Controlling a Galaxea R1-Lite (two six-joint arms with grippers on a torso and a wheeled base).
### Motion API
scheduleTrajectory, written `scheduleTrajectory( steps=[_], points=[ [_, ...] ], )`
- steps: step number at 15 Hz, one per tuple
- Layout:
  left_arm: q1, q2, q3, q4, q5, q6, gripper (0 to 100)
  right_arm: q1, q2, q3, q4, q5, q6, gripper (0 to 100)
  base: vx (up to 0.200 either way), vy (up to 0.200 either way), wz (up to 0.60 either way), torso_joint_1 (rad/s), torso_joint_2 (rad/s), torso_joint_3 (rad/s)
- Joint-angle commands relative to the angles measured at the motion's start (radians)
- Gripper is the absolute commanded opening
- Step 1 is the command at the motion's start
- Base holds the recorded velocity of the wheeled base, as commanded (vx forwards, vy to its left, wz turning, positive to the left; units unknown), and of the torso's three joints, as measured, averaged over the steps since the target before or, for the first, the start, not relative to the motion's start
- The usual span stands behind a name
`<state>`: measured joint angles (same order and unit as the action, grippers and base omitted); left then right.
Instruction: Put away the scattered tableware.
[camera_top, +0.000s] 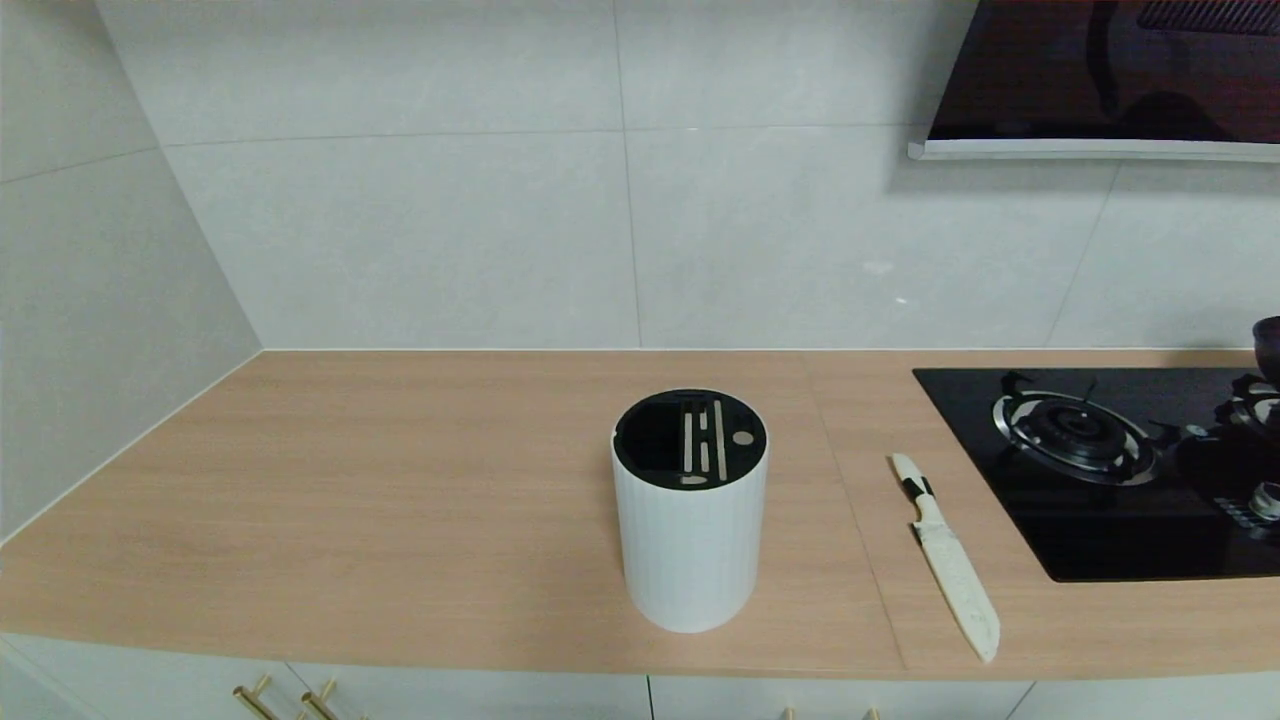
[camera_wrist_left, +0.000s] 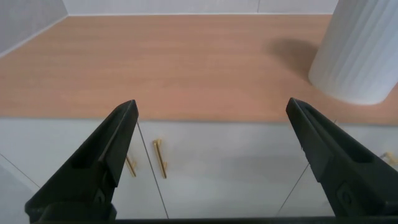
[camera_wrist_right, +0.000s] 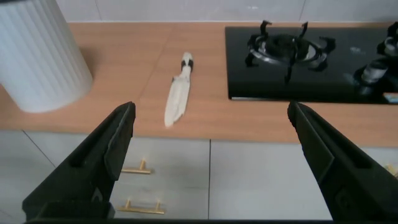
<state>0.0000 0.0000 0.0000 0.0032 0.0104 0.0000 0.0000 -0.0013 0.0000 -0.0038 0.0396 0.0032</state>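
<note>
Right hand (camera_wrist_right: 210, 112) spread, knife (camera_wrist_right: 178, 92) near counter (camera_wrist_right: 261, 118) edge

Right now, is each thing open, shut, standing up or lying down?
holder: standing upright, nothing sticking out of its slots.
knife: lying flat on the counter, apart from the holder, not held.
burner: no flame showing.
left gripper: open, empty.
right gripper: open, empty.
</note>
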Motion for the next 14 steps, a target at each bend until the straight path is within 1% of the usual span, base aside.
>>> scheduleTrajectory(
  steps=[1,2,4,10,14],
  points=[
    [0.0,0.002,0.0,0.0,0.0,0.0,100,0.0,0.001,0.0,-0.001,0.0,0.0,100,0.0,0.0,0.0,0.227,-0.47,-0.232],
    [0.0,0.002,0.0,0.0,0.0,0.0,100,0.0,0.001,0.0,-0.001,0.0,0.0,100,0.0,0.0,0.0,0.159,-0.38,-0.193],
    [0.0,0.002,0.0,0.0,0.0,0.0,100,0.0,0.001,0.0,-0.001,0.0,0.0,100,0.0,0.0,0.0,0.051,-0.09,-0.041],
    [0.0,0.0,0.0,0.0,0.0,0.0,100,0.0,0.001,0.0,-0.001,0.0,0.0,100,0.0,0.0,0.0,0.0,0.0,0.0],
    [0.0,0.002,0.0,0.0,0.0,0.0,100,0.0,0.001,0.0,0.001,0.005,-0.035,100,0.0,0.0,0.0,0.0,0.0,0.0]
  ],
)
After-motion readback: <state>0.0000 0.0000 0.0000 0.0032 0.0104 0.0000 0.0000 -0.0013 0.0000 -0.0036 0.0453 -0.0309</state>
